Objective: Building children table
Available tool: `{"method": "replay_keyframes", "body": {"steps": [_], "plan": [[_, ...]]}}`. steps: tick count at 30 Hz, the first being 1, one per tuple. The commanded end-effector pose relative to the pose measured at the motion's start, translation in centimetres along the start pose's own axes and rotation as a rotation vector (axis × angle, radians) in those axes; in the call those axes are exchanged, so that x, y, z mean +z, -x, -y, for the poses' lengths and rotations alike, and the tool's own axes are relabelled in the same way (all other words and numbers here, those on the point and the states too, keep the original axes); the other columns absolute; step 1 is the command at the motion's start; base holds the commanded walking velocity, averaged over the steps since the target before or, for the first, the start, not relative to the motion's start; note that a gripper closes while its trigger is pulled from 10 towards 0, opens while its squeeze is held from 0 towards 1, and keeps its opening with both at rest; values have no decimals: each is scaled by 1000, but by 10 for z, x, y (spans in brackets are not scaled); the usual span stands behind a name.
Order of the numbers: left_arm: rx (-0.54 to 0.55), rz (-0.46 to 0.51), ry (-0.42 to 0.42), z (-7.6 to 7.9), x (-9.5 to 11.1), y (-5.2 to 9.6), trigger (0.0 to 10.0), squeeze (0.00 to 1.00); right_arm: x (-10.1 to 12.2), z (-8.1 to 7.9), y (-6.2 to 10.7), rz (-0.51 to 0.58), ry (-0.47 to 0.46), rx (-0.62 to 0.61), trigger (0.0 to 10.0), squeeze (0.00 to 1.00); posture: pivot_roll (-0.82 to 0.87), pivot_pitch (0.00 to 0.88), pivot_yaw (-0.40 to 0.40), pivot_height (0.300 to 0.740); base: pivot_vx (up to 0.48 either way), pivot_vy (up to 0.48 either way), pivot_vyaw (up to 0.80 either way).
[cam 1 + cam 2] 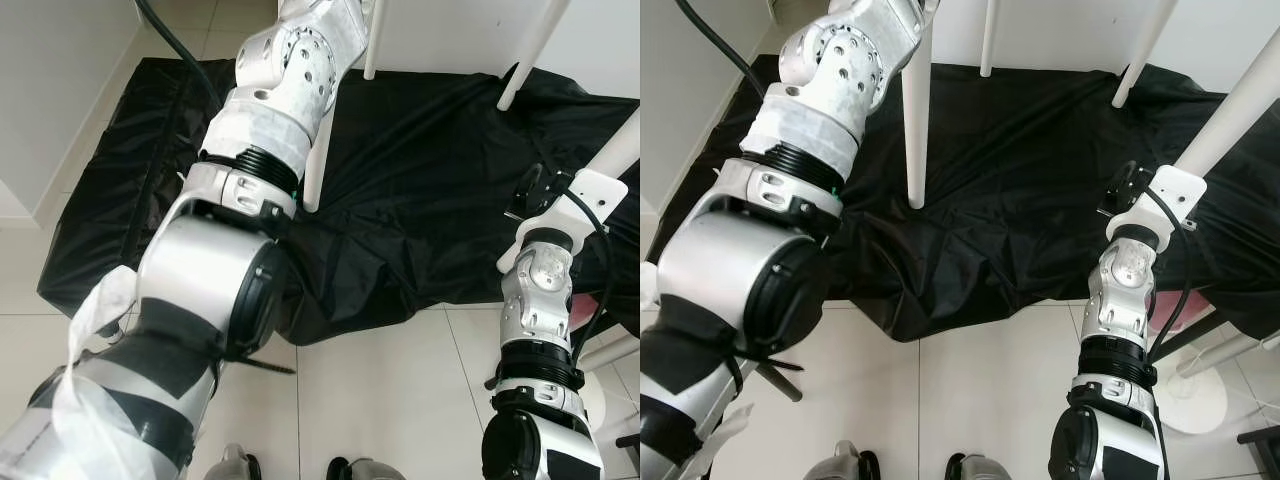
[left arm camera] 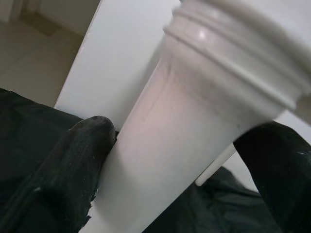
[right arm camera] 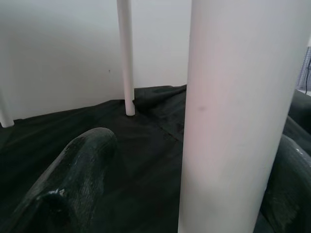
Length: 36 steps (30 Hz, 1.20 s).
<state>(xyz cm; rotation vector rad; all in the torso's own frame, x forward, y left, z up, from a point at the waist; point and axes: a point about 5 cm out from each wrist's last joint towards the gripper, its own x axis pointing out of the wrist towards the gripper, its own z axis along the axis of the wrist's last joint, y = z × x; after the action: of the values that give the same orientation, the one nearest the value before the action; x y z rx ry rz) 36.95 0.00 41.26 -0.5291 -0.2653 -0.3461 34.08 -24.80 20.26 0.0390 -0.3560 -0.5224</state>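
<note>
Table leg (image 2: 194, 136) gripped in left hand (image 2: 170, 160); right hand (image 3: 194, 184) spread around another leg (image 3: 233, 116).

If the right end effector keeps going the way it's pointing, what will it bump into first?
The white table leg, which already stands between the right end effector's fingers. Past it probably lies the black cloth, with another leg farther off; depth is hard to judge.

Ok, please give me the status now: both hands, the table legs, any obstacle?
Left hand around near-left table leg, high up. Right hand around near-right leg. Legs stand on black sheet. Nothing obstructing seen.
</note>
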Motion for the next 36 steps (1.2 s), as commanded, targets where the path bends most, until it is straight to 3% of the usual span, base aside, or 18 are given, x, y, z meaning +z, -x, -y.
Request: {"method": "replay_keyframes", "body": {"steps": [1,4,7,11,13,20,26,27,31,36], "plan": [[-793,-112,-13,51,-32,21,10000,0,-15,-40,12,-81,-15,190,10000,0,29,85,-31,740,0,0,0],[-842,-168,-150,33,-65,33,10000,0,-16,-40,12,-79,-18,196,10000,0,37,90,-33,740,0,0,0],[-845,-191,-188,28,-76,37,10000,0,-16,-40,11,-81,-20,197,10000,0,38,92,-34,740,0,0,0],[-836,-188,-264,22,-70,42,10000,0,-16,-41,11,-80,-23,205,10000,0,44,94,-34,740,0,0,0],[-795,-207,-304,12,-74,42,10000,0,-14,-44,9,-74,-36,220,10000,0,43,96,-32,740,0,0,0],[-751,-215,-388,-4,-86,49,10000,0,-13,-42,10,-62,-51,230,10000,0,43,98,-30,740,0,0,0],[-703,-245,-419,-30,-100,66,10000,0,-17,-37,17,-71,-70,243,10000,0,42,102,-26,740,0,0,0],[-681,-258,-424,-42,-103,73,10000,0,-19,-36,21,-71,-77,259,10000,0,41,107,-23,740,0,0,0],[-671,-257,-422,-48,-103,77,10000,0,-20,-34,23,-72,-83,263,10000,0,41,107,-23,740,0,0,0],[-647,-215,-411,-65,-99,96,10000,0,-21,-25,29,-58,-81,259,10000,0,46,131,-25,740,0,0,0]]}}
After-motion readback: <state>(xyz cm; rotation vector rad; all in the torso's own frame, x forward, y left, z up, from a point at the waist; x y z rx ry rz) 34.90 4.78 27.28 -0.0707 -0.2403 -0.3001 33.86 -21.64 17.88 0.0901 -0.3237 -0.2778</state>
